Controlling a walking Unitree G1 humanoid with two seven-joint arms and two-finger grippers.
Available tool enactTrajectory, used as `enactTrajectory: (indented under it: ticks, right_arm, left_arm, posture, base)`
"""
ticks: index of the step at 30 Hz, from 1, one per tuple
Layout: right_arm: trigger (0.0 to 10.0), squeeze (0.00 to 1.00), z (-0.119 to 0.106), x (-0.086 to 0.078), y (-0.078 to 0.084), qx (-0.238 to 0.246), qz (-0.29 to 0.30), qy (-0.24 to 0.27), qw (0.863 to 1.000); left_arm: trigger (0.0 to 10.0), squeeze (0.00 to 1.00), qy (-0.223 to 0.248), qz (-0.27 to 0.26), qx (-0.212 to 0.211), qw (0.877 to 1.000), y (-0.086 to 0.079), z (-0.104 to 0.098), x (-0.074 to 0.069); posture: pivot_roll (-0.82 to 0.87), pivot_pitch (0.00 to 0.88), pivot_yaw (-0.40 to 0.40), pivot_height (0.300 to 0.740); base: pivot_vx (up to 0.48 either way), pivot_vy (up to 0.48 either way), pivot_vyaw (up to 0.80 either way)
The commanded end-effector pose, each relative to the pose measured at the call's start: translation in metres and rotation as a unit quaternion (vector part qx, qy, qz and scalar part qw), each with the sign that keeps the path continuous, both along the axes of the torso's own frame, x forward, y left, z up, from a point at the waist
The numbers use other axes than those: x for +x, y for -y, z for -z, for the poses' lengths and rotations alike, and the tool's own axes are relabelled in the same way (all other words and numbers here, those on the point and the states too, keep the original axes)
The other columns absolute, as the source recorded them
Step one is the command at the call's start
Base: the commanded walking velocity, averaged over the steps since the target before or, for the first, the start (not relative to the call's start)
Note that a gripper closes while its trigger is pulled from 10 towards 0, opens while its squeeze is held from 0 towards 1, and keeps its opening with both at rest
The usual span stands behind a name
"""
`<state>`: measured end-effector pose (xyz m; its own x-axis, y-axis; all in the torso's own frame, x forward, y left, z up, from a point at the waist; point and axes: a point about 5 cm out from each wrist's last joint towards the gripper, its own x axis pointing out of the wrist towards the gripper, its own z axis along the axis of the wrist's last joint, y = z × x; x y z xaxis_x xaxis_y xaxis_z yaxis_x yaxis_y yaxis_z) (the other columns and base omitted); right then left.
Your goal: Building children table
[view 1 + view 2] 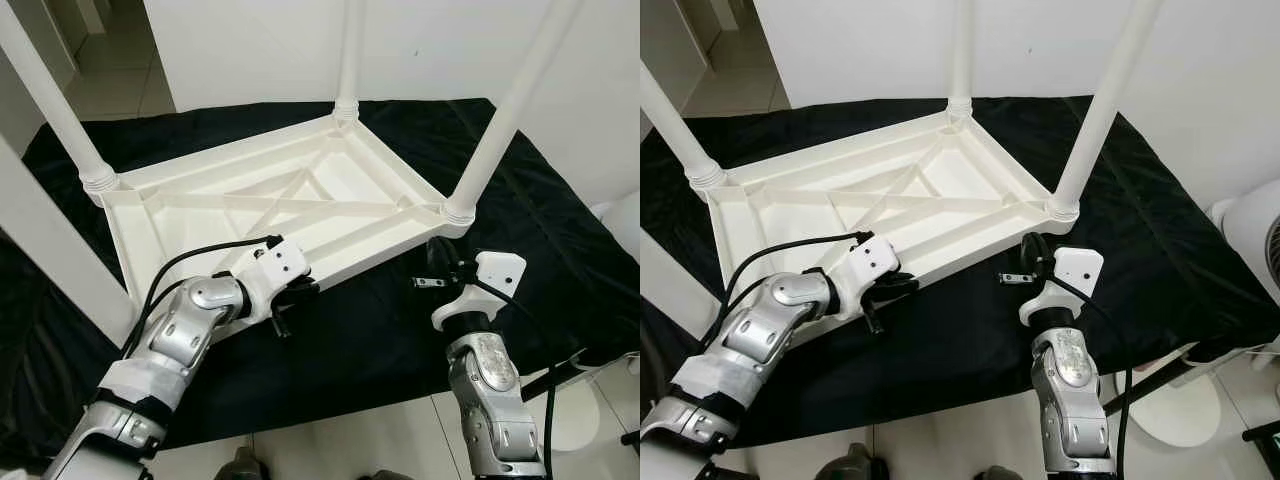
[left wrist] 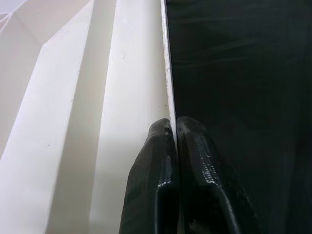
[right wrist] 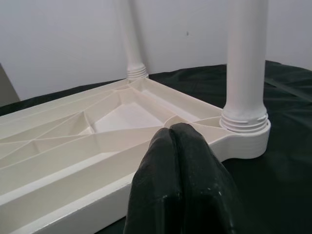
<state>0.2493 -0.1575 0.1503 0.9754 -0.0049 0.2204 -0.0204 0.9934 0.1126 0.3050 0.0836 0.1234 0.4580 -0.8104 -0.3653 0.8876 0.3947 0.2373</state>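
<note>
A white plastic table (image 1: 330, 190) lies upside down on a black cloth (image 1: 380, 330), ribs facing up. White legs stand in its corners: the front right leg (image 1: 500, 125), the far leg (image 1: 350, 50), the left leg (image 1: 55, 105) and a near leg (image 1: 50, 250) at the left edge. My left gripper (image 1: 300, 292) is shut on the table's front rim (image 2: 141, 97), its fingertips (image 2: 163, 134) pinching the rim's edge. My right gripper (image 1: 437, 262) is shut, holds nothing, and hovers just in front of the front right corner (image 3: 243, 136).
The cloth covers a low platform whose front edge runs just before my arms. A white wall stands behind it. A white round appliance (image 1: 1250, 240) and its base (image 1: 1185, 410) stand on the tiled floor at the right.
</note>
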Motion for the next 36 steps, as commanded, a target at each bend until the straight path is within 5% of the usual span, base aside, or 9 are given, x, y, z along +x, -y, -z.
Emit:
enactTrajectory:
  ticks: [1, 5, 6, 18, 20, 21, 26, 27, 36]
  right_arm:
    - [10.0, 0.00, 0.000, -0.001, 0.000, 0.000, 0.004, 0.001, 1.000]
    - [10.0, 0.00, 0.001, -0.003, 0.001, -0.002, 0.013, 0.003, 1.000]
    - [10.0, 0.00, 0.002, -0.004, 0.002, -0.005, 0.018, 0.003, 1.000]
    - [10.0, 0.00, 0.013, 0.000, 0.008, -0.055, 0.006, -0.010, 0.998]
    - [10.0, 0.00, 0.013, 0.002, 0.008, -0.063, -0.003, -0.009, 0.998]
    - [10.0, 0.00, 0.012, 0.006, 0.006, -0.071, -0.013, -0.007, 0.997]
    - [10.0, 0.00, 0.009, 0.012, 0.004, -0.078, -0.020, 0.002, 0.997]
    - [10.0, 0.00, 0.008, 0.015, 0.004, -0.080, -0.020, 0.004, 0.997]
    - [10.0, 0.00, 0.011, 0.021, 0.000, -0.072, -0.011, 0.009, 0.997]
  left_arm:
    - [0.0, 0.00, 0.023, 0.026, -0.021, 0.999, 0.013, -0.007, -0.001]
    - [1.1, 0.00, 0.021, 0.029, -0.044, 0.998, 0.021, -0.011, 0.002]
    - [10.0, 0.00, 0.010, 0.026, -0.073, 0.997, 0.026, -0.013, 0.002]
    - [10.0, 0.00, 0.009, -0.037, -0.223, 0.974, 0.047, -0.033, 0.011]
    - [10.0, 0.21, 0.004, -0.037, -0.234, 0.971, 0.047, -0.035, 0.014]
    - [10.0, 1.00, -0.015, -0.030, -0.251, 0.967, 0.046, -0.037, 0.016]
    - [10.0, 1.00, 0.011, -0.007, -0.236, 0.972, 0.046, -0.040, 0.014]
    - [10.0, 0.00, 0.030, 0.004, -0.243, 0.970, 0.046, -0.044, 0.012]
    - [10.0, 0.00, 0.060, 0.060, -0.278, 0.957, 0.045, -0.051, -0.006]
  posture:
    - [-0.05, 0.006, 0.032, 0.740]
    - [-0.06, 0.000, 0.048, 0.740]
    - [-0.07, 0.000, 0.063, 0.740]
    - [-0.05, 0.000, 0.065, 0.740]
    - [-0.05, 0.000, 0.072, 0.740]
    - [-0.06, 0.000, 0.080, 0.740]
    - [-0.06, 0.000, 0.086, 0.740]
    - [-0.06, 0.000, 0.086, 0.740]
    - [-0.03, 0.000, 0.063, 0.740]
  base:
    - [0.000, 0.000, 0.00]
    - [0.000, 0.000, 0.00]
    - [0.000, 0.000, 0.00]
    - [0.000, 0.000, 0.00]
    - [0.000, 0.000, 0.00]
    - [0.000, 0.000, 0.00]
    - [0.000, 0.000, 0.00]
    - [0.000, 0.000, 0.00]
    - [0.000, 0.000, 0.00]
